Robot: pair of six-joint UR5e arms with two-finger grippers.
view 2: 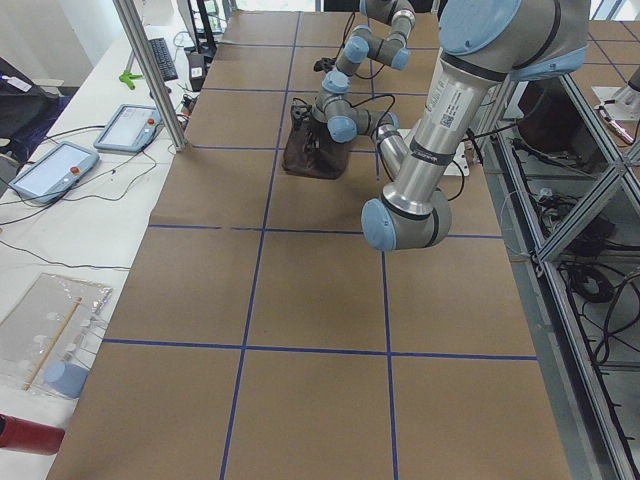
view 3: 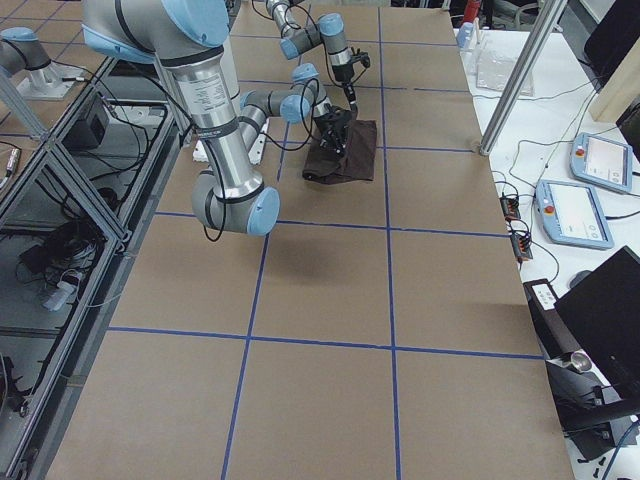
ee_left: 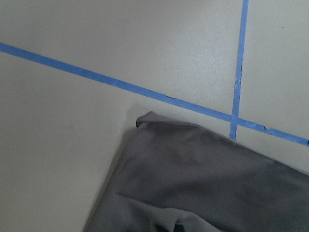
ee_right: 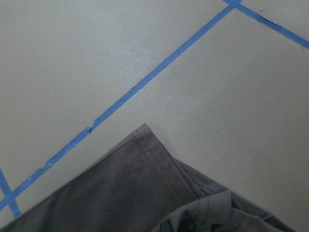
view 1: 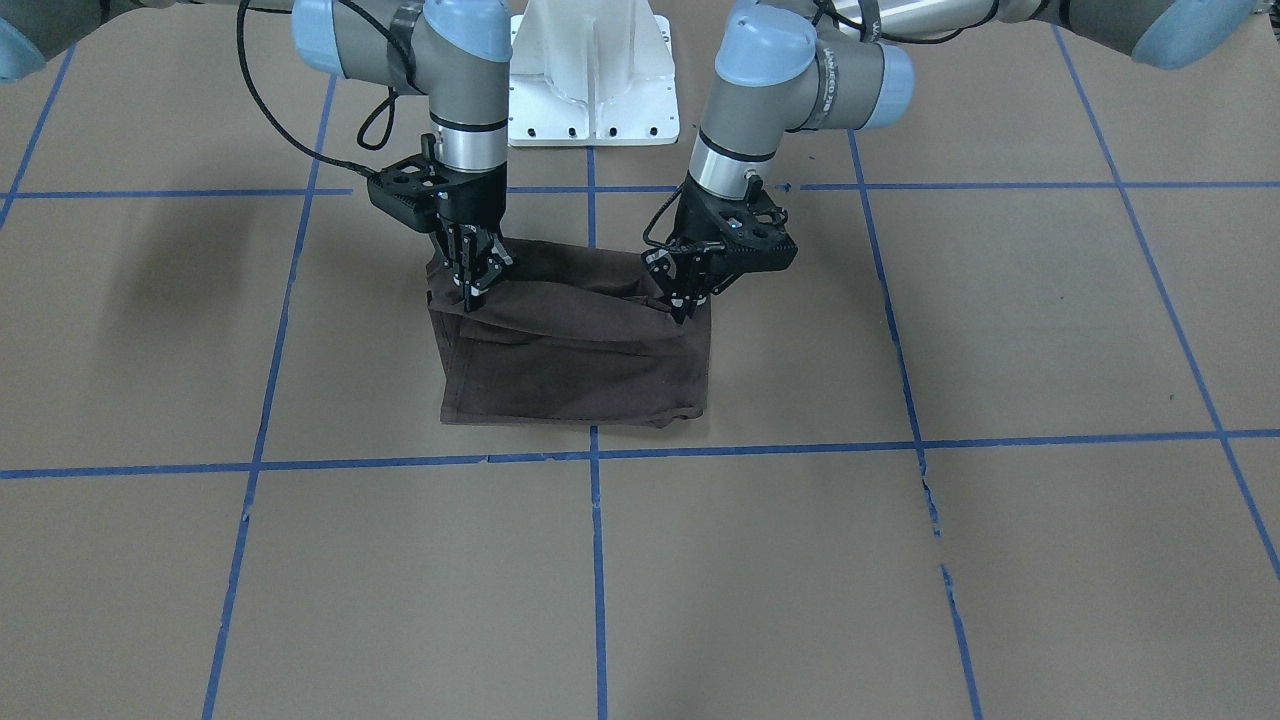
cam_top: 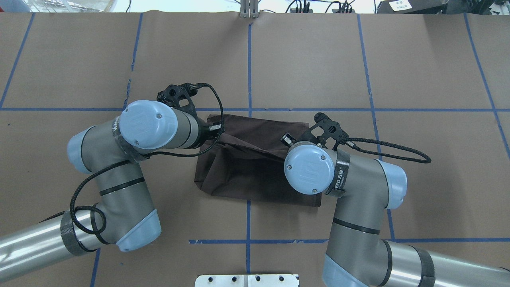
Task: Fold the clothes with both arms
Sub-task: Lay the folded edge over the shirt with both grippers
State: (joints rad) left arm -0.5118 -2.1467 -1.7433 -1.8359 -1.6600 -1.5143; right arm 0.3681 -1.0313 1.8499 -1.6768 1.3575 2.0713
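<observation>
the dark brown t-shirt (view 1: 575, 365) lies folded at the middle of the worktop (view 1: 900, 560). the left end effector (view 1: 687, 303) and right end effector (view 1: 473, 290) are each closed on its raised edge, the one being folded away from the robot.

The dark brown T-shirt (view 1: 575, 365), folded into a rough rectangle, is lying on the table (view 1: 900, 560) across a blue tape line (view 1: 597, 520), while the silver-grey left arm (cam_top: 119, 175) and right arm (cam_top: 358, 187) are reaching down over it, their black jaws pinching a lifted layer at its two ends.
</observation>
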